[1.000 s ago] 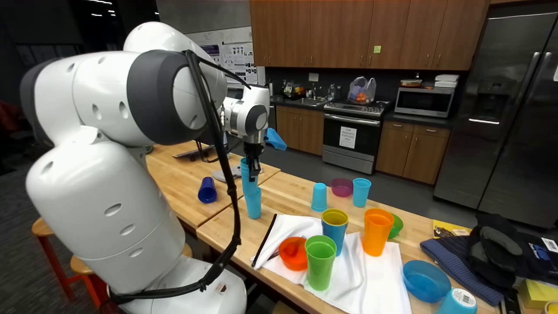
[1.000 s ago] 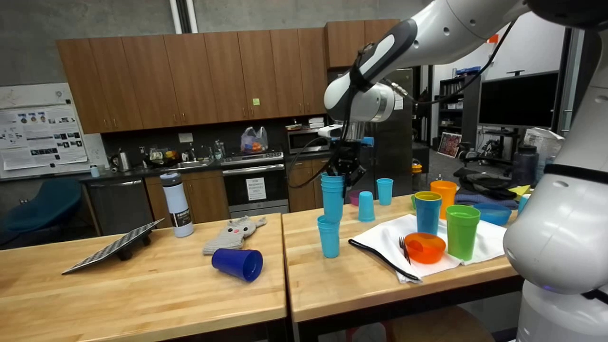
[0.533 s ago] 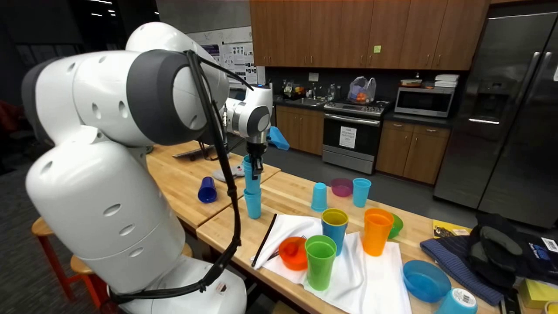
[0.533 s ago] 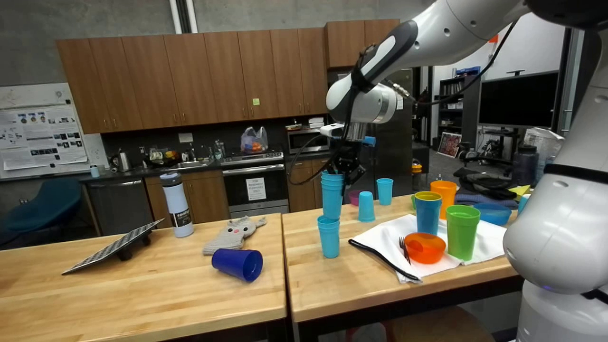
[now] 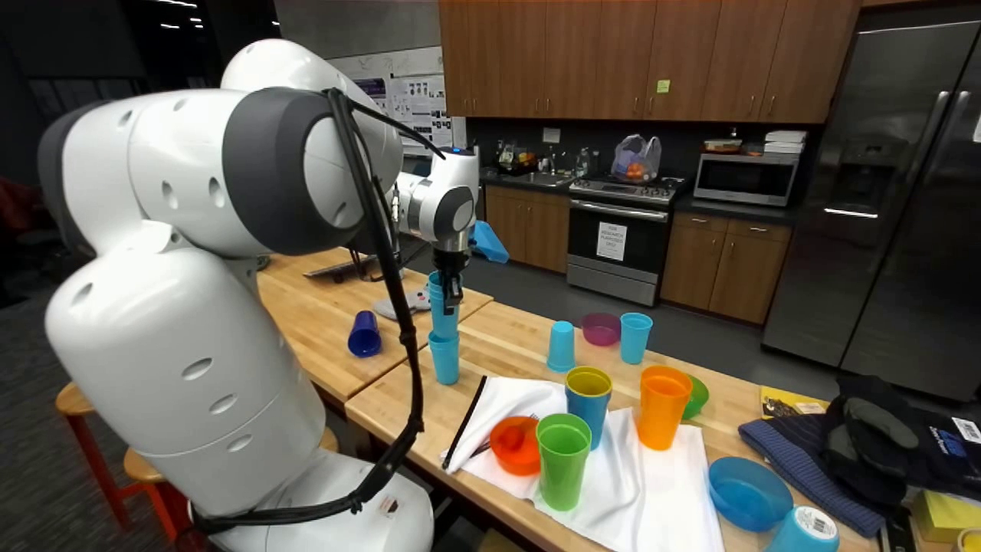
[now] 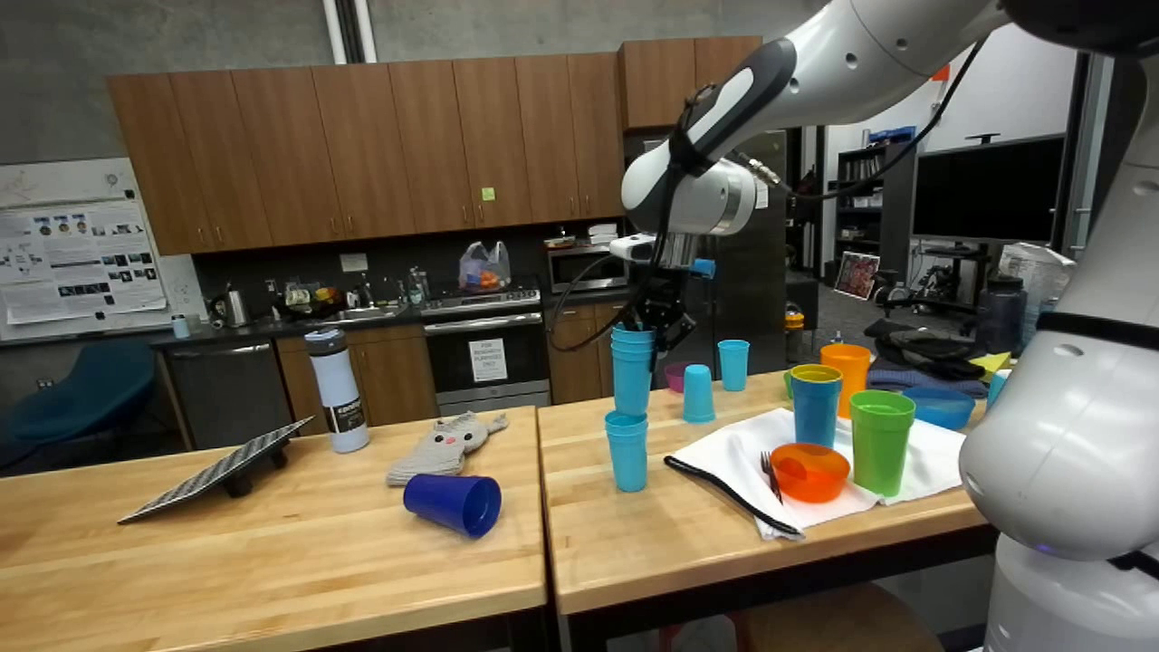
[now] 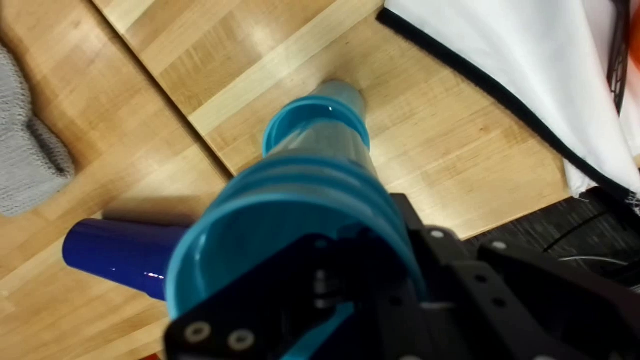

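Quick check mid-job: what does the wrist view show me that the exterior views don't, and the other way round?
Only the wrist view: a steep look down into the upper cup stack, showing its top cup's inner wall.

Only the exterior views: the green cup, the orange cup, the stove and the white arm.

Both: the claw at the stack, the lower light-blue cup beneath, the dark-blue cup on its side and the white cloth.

- A white sign (image 6: pixel 488 359) is hanging on the oven door (image 6: pixel 444 365), reading "FOR RESEARCH PURPOSES ONLY" in both exterior views
- A bottle (image 6: pixel 335 376) is bearing pale lettering, too blurred to read
- Wall posters (image 6: pixel 81 258) are showing print too small to make out
- A light-blue cup (image 5: pixel 793 540) is carrying a sticker (image 5: pixel 815 524), also illegible
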Motion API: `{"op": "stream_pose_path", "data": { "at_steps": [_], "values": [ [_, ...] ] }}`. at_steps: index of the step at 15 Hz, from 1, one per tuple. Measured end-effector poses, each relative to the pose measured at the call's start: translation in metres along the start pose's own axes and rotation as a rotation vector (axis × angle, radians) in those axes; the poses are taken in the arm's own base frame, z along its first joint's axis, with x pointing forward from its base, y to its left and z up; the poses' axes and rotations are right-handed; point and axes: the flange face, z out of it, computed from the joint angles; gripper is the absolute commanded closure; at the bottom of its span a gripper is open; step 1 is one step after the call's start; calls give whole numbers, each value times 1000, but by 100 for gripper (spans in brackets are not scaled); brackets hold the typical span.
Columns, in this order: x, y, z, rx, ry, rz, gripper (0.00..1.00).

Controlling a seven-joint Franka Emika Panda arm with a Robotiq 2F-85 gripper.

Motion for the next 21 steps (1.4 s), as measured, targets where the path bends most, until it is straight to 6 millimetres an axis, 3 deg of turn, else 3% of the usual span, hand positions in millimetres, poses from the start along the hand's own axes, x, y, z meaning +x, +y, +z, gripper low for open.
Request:
{"op": "stream_pose_path", "data": {
  "at_steps": [1,2,5,6,15,16,17,21],
  "values": [
    [0,0,0,0,0,-5,65],
    [0,0,1,0,2,-10,86],
    [2,1,2,3,5,-24,67],
    [2,1,2,4,5,-25,65],
    [2,1,2,4,5,-26,65],
    [2,1,2,4,5,-27,40],
    [2,1,2,4,5,-27,39],
    [0,-2,6,10,8,-14,16]
  ]
}}
